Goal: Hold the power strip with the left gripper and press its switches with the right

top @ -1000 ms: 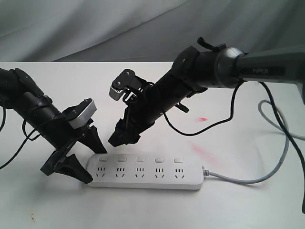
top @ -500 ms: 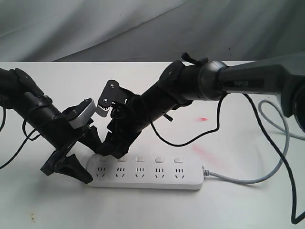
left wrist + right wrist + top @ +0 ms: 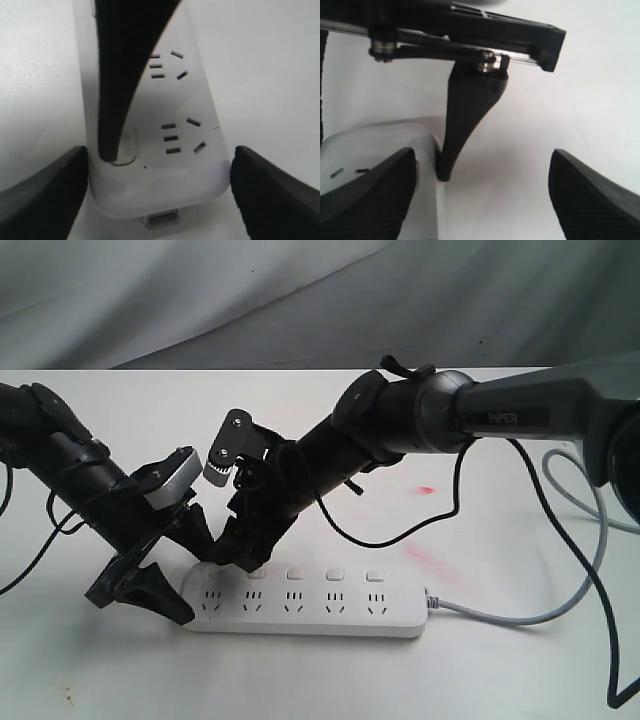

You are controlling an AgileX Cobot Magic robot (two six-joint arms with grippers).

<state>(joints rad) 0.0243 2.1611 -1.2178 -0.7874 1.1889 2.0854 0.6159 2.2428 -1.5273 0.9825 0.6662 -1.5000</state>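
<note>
Lowered spread thick black right claw (image 3: pixel 237 561) onto lower-left white square switch (image 3: pixel 129 148) of long white plastic power strip (image 3: pixel 320 606) pinched by slim black left claw (image 3: pixel 192 580).

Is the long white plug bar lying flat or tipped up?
Flat. The long flat white plastic power strip lies on the white table, sockets facing up.

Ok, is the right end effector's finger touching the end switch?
Touching. The left wrist view shows a black finger of the right end effector with its tip resting on the end switch of the power strip.
</note>
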